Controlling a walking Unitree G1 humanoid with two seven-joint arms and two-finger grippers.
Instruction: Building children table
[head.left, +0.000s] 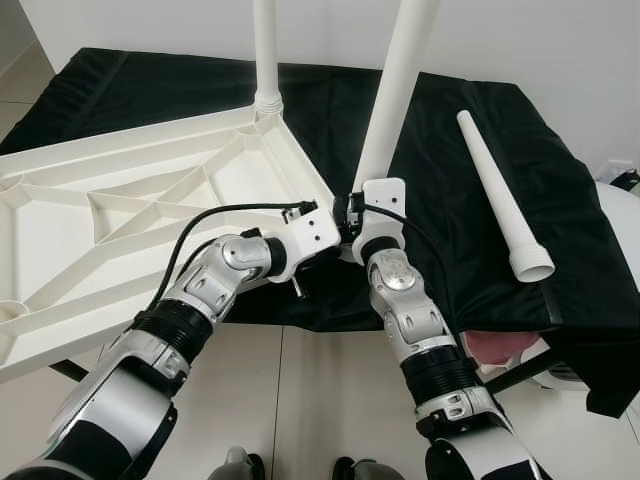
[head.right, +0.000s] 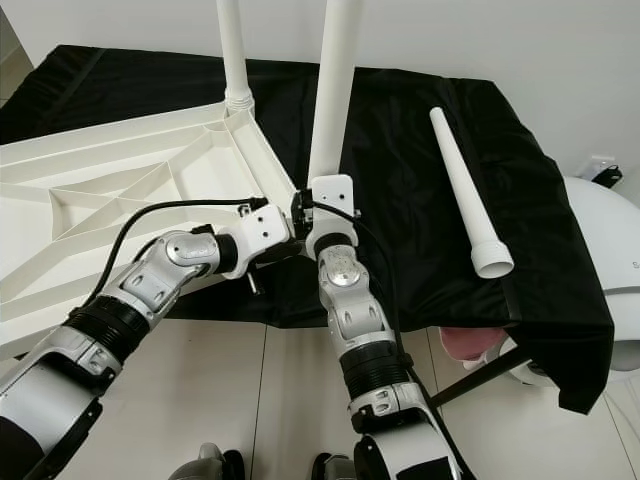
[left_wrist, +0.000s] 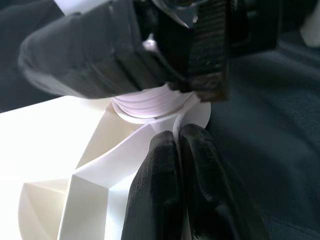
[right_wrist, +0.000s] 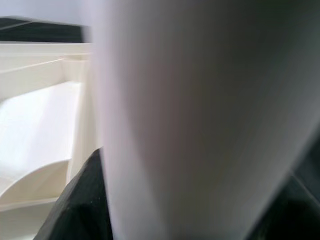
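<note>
A white children's table (head.left: 120, 190) was seen lying upside down on a black cloth (head.left: 450, 180), its ribbed underside facing up and its near left part reaching out past the cloth's near edge. One white leg (head.left: 266, 50) was standing upright in the socket at the table's far corner. A second leg (head.left: 395, 85) was held at the table's near right corner, leaning slightly to the right as it rose out of the top of the head views. A third leg (head.left: 500, 190) was lying loose on the cloth, well apart to the right, with its wide end toward the near side.

The right gripper (head.left: 352, 215) was placed at the foot of the second leg; in the right wrist view its black fingers (right_wrist: 80, 205) were seen on either side of that leg (right_wrist: 200, 120), clamped around it. The left gripper (left_wrist: 177, 145) was set at the same corner from the left; in the left wrist view its two fingers (left_wrist: 155, 190) were pinching the table's thin white rim between them just below the leg's ridged base (left_wrist: 150, 102).

Beneath the cloth's near edge, pale floor tiles (head.left: 300, 400) were visible.
</note>
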